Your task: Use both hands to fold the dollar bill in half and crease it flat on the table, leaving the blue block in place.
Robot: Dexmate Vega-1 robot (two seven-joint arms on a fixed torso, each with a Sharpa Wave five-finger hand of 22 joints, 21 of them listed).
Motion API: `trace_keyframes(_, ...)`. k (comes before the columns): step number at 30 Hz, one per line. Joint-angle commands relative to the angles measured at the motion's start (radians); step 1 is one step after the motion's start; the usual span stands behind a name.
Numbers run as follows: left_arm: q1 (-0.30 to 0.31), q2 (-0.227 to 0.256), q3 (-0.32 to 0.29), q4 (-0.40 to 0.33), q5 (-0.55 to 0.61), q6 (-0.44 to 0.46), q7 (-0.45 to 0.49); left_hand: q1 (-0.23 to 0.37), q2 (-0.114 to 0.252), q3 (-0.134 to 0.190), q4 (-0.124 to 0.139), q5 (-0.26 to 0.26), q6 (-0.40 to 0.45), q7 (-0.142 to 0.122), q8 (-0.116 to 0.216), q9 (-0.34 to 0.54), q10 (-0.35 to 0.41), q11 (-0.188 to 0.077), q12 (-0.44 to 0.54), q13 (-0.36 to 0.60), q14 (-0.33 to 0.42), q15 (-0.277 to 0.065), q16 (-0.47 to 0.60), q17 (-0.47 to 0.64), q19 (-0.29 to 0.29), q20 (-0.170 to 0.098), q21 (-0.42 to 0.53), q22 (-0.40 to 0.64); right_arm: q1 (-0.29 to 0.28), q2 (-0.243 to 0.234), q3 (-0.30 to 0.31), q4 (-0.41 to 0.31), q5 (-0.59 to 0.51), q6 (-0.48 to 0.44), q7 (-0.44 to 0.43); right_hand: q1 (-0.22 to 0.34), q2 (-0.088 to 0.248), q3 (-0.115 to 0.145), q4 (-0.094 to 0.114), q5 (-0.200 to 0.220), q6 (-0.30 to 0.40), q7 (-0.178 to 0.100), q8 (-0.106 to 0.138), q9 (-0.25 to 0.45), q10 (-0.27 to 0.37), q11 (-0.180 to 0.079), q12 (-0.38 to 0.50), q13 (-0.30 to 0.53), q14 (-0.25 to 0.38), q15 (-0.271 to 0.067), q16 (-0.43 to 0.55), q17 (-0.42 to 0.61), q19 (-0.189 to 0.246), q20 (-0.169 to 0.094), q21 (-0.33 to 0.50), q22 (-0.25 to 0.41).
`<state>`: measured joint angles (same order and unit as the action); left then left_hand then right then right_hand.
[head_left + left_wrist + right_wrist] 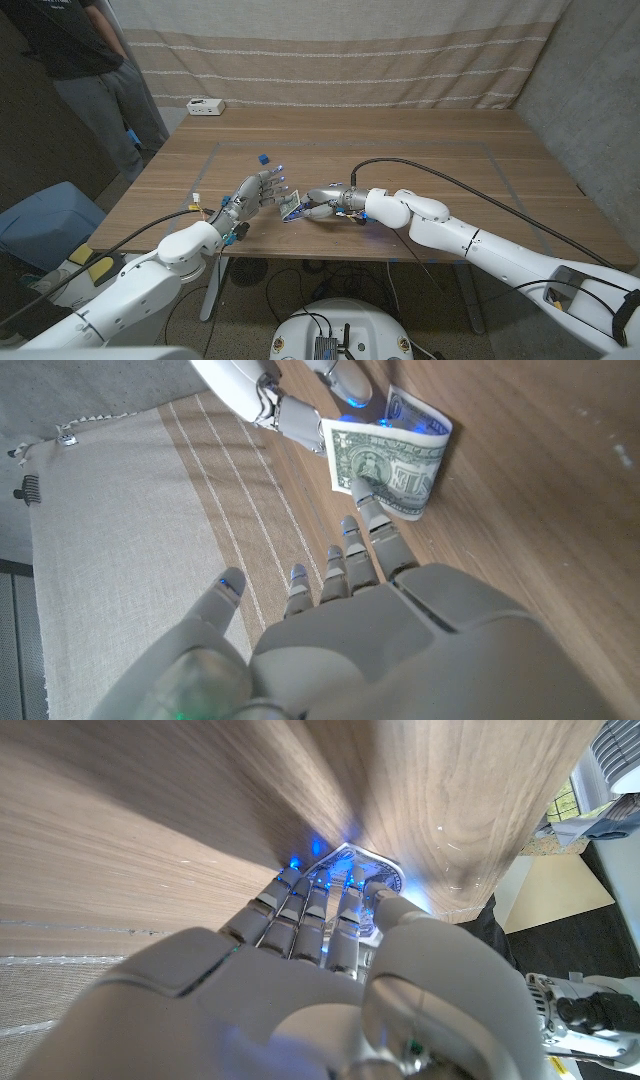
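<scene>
Both hands meet at the frame's centre: right hand [322,203] pinches the dollar bill [291,206] upright on the bench [420,150], left hand [256,194] spread, one fingertip touching its face.

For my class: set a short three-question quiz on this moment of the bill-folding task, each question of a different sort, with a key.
1. True or false: the blue block stands on the table apart from both hands.
2. Which hand holds the dollar bill? A) the left hand B) the right hand C) neither
3. Fill in: a fingertip of the left hand touches the ____ of the bill.

Key
1. True: the block stands farther back on the table, beyond the left hand.
2. B: the right hand's fingers are on the bill, which stands up off the wood, partly folded.
3. Face: the left wrist view shows the fingertip on the printed side.
</scene>
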<state>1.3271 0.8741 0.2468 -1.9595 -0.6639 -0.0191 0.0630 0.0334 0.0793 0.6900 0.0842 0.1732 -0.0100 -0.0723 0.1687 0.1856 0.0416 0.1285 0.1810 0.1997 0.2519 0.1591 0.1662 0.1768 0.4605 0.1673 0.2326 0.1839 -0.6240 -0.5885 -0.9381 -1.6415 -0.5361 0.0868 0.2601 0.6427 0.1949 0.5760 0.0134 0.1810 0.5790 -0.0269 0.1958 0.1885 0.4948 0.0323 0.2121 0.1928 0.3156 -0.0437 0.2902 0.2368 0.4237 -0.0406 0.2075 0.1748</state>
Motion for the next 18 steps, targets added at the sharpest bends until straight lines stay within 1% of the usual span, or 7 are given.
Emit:
trace_keyframes(1, -0.042, 0.053, 0.033, -0.049, -0.003, 0.140, 0.038, -0.011, -0.013, -0.014, 0.003, -0.004, -0.031, -0.010, 0.003, -0.001, -0.030, 0.002, 0.003, -0.001, -0.035, 0.017, 0.001, 0.003, -0.033, 0.010, -0.015, 0.005, -0.006, -0.006, 0.032, 0.002, 0.068, 0.020, 0.000, -0.008, -0.015, -0.014, 0.002, -0.003, 0.002, 0.007, -0.004, 0.001, -0.001, 0.011, -0.003, 0.003, 0.007, -0.007, 0.001, 0.000, 0.015, 0.013, 0.006, 0.001)
trace_keyframes(4, -0.049, 0.063, 0.040, -0.057, 0.000, 0.167, 0.051, -0.016, -0.021, -0.024, 0.007, -0.003, -0.052, -0.012, 0.002, -0.001, -0.050, -0.001, 0.002, -0.001, -0.053, 0.025, 0.001, 0.004, -0.046, 0.014, -0.020, 0.005, -0.012, -0.010, 0.051, 0.001, 0.105, 0.034, -0.008, -0.013, -0.020, -0.022, 0.002, -0.005, -0.004, 0.011, -0.007, 0.001, -0.005, 0.017, -0.005, 0.003, 0.005, -0.003, -0.001, -0.001, 0.015, 0.020, 0.006, 0.001)
trace_keyframes(6, -0.050, 0.062, 0.042, -0.053, -0.006, 0.163, 0.045, -0.020, -0.028, -0.034, 0.011, -0.002, -0.069, -0.018, 0.005, -0.001, -0.071, 0.000, 0.002, -0.002, -0.089, 0.033, -0.001, 0.004, -0.080, 0.017, -0.032, 0.005, -0.013, -0.013, 0.056, -0.002, 0.113, 0.037, -0.011, -0.016, -0.023, -0.027, 0.002, -0.006, -0.009, 0.013, -0.008, 0.001, -0.008, 0.021, -0.006, 0.003, 0.004, 0.000, -0.002, -0.002, 0.014, 0.022, 0.005, 0.001)
trace_keyframes(7, -0.051, 0.061, 0.044, -0.052, -0.005, 0.158, 0.044, -0.020, -0.029, -0.036, 0.012, -0.001, -0.072, -0.020, 0.005, -0.002, -0.075, -0.002, 0.002, -0.002, -0.093, 0.032, 0.000, 0.004, -0.087, 0.015, -0.034, 0.006, -0.014, -0.015, 0.058, -0.005, 0.112, 0.036, -0.014, -0.017, -0.024, -0.029, 0.001, -0.006, -0.010, 0.013, -0.008, 0.001, -0.010, 0.022, -0.007, 0.003, 0.004, 0.002, -0.003, -0.002, 0.015, 0.023, 0.005, 0.001)
trace_keyframes(10, -0.054, 0.065, 0.048, -0.057, 0.007, 0.161, 0.055, -0.021, -0.030, -0.039, 0.013, -0.001, -0.079, -0.022, 0.005, -0.002, -0.083, -0.006, 0.003, -0.002, -0.101, 0.033, 0.001, 0.004, -0.096, 0.015, -0.036, 0.006, -0.015, -0.017, 0.063, -0.007, 0.118, 0.039, -0.020, -0.019, -0.024, -0.033, 0.001, -0.006, -0.015, 0.012, -0.010, 0.001, -0.011, 0.023, -0.008, 0.003, 0.003, 0.003, -0.004, -0.003, 0.014, 0.025, 0.005, 0.001)
trace_keyframes(12, -0.058, 0.063, 0.050, -0.057, 0.011, 0.157, 0.059, -0.021, -0.032, -0.041, 0.014, 0.000, -0.079, -0.023, 0.007, -0.002, -0.084, -0.007, 0.004, -0.002, -0.108, 0.031, 0.001, 0.004, -0.103, 0.013, -0.038, 0.006, -0.021, -0.024, 0.075, -0.016, 0.111, 0.040, -0.047, -0.020, -0.024, -0.035, 0.000, -0.006, -0.017, 0.013, -0.011, 0.001, -0.014, 0.026, -0.009, 0.003, 0.003, 0.004, -0.004, -0.004, 0.015, 0.026, 0.005, 0.001)
trace_keyframes(18, -0.079, 0.062, 0.061, -0.052, 0.011, 0.169, 0.056, -0.021, -0.034, -0.044, 0.014, 0.000, -0.079, -0.024, 0.009, -0.002, -0.082, -0.010, 0.007, -0.003, -0.108, 0.029, 0.004, 0.004, -0.105, 0.012, -0.037, 0.006, -0.034, -0.035, 0.099, -0.027, 0.095, 0.046, -0.105, -0.015, -0.016, -0.035, -0.006, -0.004, -0.019, 0.011, -0.011, 0.001, -0.015, 0.019, -0.009, 0.003, 0.004, 0.001, -0.006, -0.006, 0.014, 0.026, 0.004, 0.001)
